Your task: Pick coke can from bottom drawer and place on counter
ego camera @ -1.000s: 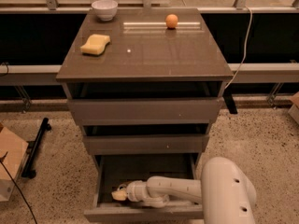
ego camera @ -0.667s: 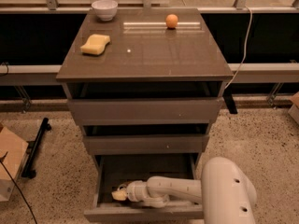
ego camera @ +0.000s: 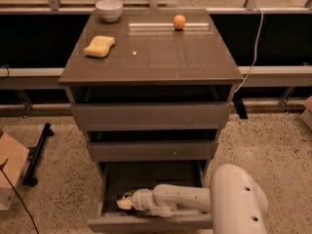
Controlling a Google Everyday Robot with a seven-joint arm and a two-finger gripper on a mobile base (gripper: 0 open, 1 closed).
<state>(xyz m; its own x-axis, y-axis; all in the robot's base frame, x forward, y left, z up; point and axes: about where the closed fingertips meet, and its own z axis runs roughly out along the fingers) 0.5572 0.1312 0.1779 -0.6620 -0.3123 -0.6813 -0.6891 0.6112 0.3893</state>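
The bottom drawer (ego camera: 146,224) is pulled out below the two upper drawers. My white arm reaches into it from the right, and my gripper (ego camera: 125,203) sits low at the drawer's front left, close to the floor of the tray. The coke can is partly hidden in the drawer, at my gripper; no red can shows anywhere else. The counter (ego camera: 156,57) is the glossy brown top of the cabinet, well above the gripper.
On the counter lie a yellow sponge (ego camera: 99,46) at the left, a white bowl (ego camera: 108,9) at the back left and an orange ball (ego camera: 179,22) at the back. A cardboard box (ego camera: 9,169) and a black stand (ego camera: 37,155) are on the floor at the left.
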